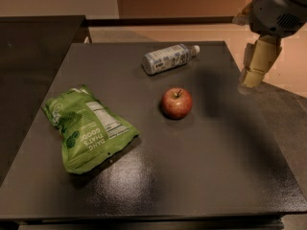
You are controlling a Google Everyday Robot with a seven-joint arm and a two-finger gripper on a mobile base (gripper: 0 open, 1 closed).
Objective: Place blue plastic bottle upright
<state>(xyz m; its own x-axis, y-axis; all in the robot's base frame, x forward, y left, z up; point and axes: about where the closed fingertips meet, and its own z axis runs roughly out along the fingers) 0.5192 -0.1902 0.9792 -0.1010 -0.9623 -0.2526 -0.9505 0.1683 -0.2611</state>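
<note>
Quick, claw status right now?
Claw: open; over right edge of table, clear of the blue plastic bottle lying on its side.

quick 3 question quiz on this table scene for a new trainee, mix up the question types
1. True or false: the bottle stands upright on the table.
2. What lies left of the apple in the view? A) a green bag B) a mug C) a sponge
3. Fill in: the gripper hovers by the table's ___ edge in the view.
Key: 1 false, it lies on its side; 2 A; 3 right.
</note>
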